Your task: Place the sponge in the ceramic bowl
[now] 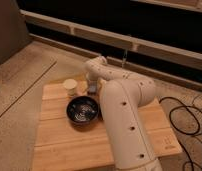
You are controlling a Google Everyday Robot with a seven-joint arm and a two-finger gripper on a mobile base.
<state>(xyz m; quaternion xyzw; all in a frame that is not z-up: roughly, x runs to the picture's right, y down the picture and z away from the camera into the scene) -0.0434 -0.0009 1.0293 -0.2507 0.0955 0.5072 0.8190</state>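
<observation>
The ceramic bowl [83, 110] is round, dark and glossy with pale streaks inside, and it sits left of centre on the wooden table [69, 145]. Just behind it, a small grey-blue block, the sponge [93, 89], shows under the tip of my white arm. My gripper [93, 85] points down at the sponge, at the bowl's far rim. How the gripper and sponge meet is hidden by the wrist. The thick arm [124, 120] runs from the lower right across the table's right half.
A small pale round cup [70, 86] stands left of the gripper, behind the bowl. Black cables [186, 120] lie on the floor to the right. A low ledge and dark wall [144, 45] run behind the table. Speckled floor lies to the left.
</observation>
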